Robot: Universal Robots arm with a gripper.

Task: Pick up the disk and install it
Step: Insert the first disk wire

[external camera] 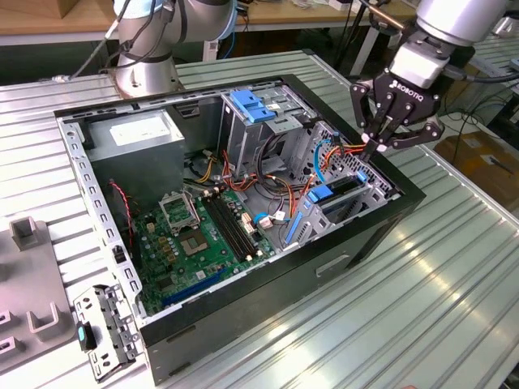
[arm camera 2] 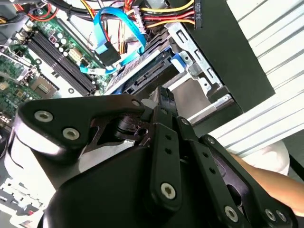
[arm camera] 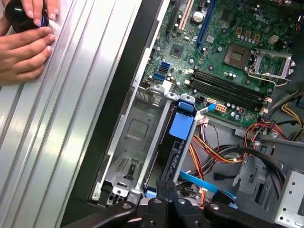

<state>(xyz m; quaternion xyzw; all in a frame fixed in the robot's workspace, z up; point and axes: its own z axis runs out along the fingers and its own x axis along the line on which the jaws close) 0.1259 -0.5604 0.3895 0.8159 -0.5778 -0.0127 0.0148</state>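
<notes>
Ribbed silver metal table [external camera: 454, 267] carried everything. Open black computer case [external camera: 243, 324] lay on its side mid-table. Robot base [external camera: 146, 77] stood just behind the case's far corner. Grey moulded fixture [external camera: 28, 300] sat off the case's end at the exterior view's left, with a perforated metal bracket plate [external camera: 105, 328] between it and the case. In the first wrist view, a person's hands [arm camera: 23, 47] rested on the table near the case's black wall, around a black round object [arm camera: 21, 14].

cables [arm camera: 202, 152] crowd beside disk [arm camera: 175, 148], free bay slot [arm camera: 133, 137], open table [arm camera: 71, 123] outside case [arm camera: 119, 107]
</notes>
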